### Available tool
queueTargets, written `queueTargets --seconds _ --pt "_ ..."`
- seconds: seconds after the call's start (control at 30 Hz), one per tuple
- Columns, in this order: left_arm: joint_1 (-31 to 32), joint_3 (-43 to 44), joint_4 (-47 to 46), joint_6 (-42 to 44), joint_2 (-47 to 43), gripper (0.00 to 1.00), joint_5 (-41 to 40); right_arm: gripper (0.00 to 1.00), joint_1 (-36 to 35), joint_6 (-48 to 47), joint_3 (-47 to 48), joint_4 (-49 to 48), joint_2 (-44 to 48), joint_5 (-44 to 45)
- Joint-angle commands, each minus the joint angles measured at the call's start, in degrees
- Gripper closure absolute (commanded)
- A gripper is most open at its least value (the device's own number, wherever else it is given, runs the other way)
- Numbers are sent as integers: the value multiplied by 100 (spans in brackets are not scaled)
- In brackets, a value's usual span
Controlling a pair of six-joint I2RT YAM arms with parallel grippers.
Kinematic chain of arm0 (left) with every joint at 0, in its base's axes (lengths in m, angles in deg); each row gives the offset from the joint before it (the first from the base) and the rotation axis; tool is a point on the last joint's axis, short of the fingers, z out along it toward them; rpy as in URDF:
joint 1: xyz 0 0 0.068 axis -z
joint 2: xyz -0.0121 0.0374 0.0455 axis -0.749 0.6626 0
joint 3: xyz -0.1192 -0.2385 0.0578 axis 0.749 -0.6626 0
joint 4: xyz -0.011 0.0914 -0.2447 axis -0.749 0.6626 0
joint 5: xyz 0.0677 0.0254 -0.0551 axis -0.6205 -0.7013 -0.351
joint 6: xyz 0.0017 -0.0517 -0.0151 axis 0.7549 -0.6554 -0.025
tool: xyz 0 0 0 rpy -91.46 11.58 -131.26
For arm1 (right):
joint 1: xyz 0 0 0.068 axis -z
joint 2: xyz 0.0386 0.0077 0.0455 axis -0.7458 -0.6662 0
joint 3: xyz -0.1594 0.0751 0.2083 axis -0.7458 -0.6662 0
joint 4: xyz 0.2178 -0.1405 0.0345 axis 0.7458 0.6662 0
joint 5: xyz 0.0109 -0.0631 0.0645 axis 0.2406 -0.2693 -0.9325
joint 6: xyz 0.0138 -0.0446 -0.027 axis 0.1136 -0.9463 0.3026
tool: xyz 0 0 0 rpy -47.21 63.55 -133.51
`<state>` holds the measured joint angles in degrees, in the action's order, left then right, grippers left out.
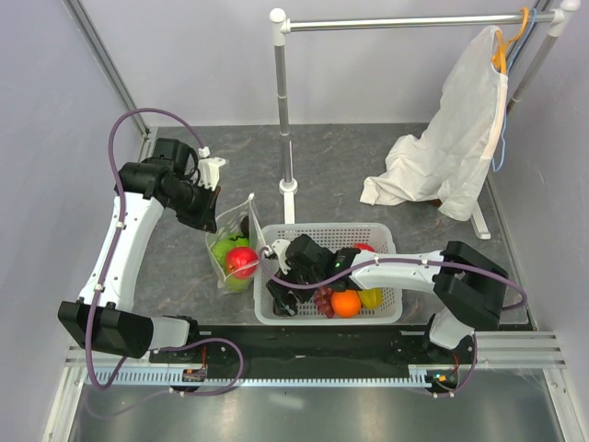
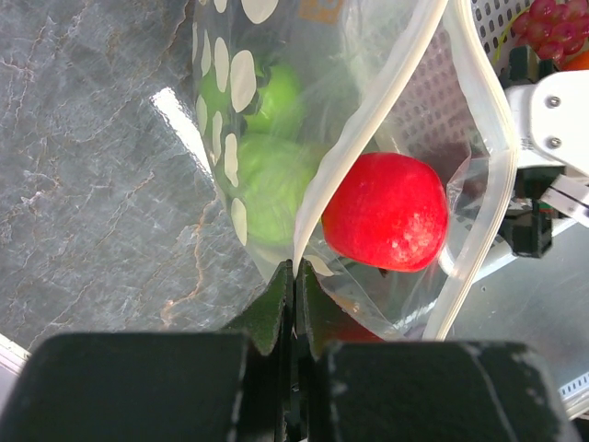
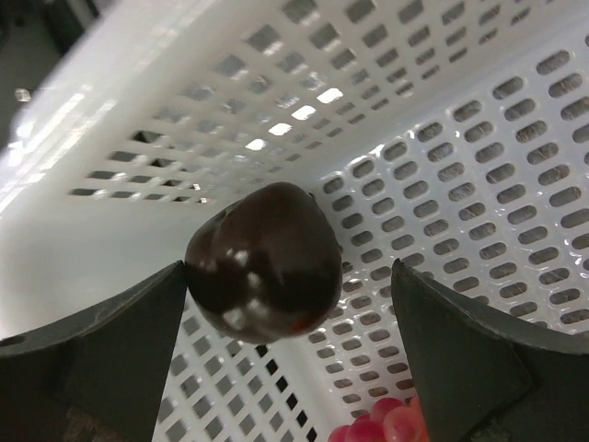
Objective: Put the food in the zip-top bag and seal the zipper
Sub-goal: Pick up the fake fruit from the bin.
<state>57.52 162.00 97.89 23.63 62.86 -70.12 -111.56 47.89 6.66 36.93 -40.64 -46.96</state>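
- Clear dotted plastic zip-top bag [image 1: 232, 258], centre left, held up by left gripper [image 2: 294, 276], jaws clamped on its whitish zipper strip [image 2: 366, 129]; red apple [image 2: 386, 212], green fruits [image 2: 267, 175] inside
- Wide-apart jaws of right gripper [image 3: 287, 304] straddle a dark brown glossy fruit [image 3: 262, 258] in white mesh basket [image 1: 368, 235]: picking step; next, close and carry bagward
- Grey marbled tabletop [image 1: 350, 166], pale walls
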Motion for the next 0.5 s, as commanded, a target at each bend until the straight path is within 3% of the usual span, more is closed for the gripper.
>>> queueTargets --seconds 0.0,0.17,0.47 --pt "-5 24 244 64 8 98 90 4 -39 141 104 -106 -193 360" --pt "-14 42 227 90 17 98 72 14 -30 124 16 -115 -123 528" --pt "-14 59 218 108 87 98 55 53 232 -289 138 350 659 449"
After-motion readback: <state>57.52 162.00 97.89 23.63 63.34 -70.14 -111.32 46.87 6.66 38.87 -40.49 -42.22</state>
